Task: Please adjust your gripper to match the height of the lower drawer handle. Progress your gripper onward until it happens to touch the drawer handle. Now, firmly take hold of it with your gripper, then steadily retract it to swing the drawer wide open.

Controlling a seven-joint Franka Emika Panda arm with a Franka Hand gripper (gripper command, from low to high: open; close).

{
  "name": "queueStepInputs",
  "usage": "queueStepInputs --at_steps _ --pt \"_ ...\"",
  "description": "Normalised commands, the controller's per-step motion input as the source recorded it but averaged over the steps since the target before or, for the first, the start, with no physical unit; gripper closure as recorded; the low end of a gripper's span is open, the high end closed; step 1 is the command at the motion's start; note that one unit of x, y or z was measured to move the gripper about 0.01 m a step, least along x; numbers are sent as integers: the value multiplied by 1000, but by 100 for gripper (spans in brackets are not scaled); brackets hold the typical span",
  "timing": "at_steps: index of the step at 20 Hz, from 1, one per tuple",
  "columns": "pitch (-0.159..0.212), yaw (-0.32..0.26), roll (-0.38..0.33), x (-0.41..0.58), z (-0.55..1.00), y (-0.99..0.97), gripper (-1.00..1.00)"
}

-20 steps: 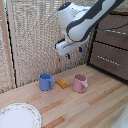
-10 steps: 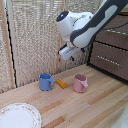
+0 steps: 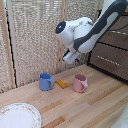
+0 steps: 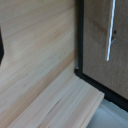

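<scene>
Above the wooden table point(image 3: 95, 107), the white arm's pincer point(image 3: 70, 57), spread open, should level squarely with the slim silver lower drawer handle point(image 3: 108, 60) before advancing.

The exterior view looks from in front and slightly above across the light wooden tabletop point(image 3: 85, 107) toward a woven reed screen point(image 3: 35, 35), with the dark brown wooden cabinet point(image 3: 112, 55) at the exterior view's right. The wrist view sits close to the same tabletop point(image 4: 45, 75) and cabinet front, showing a slim silver bar handle point(image 4: 110, 30).
</scene>
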Motion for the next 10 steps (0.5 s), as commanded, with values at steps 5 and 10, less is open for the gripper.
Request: queueStepInputs --at_steps 5,10 --pt "2 153 -285 -37 -70 -357 -100" --pt "0 125 -231 -145 -68 -522 -100"
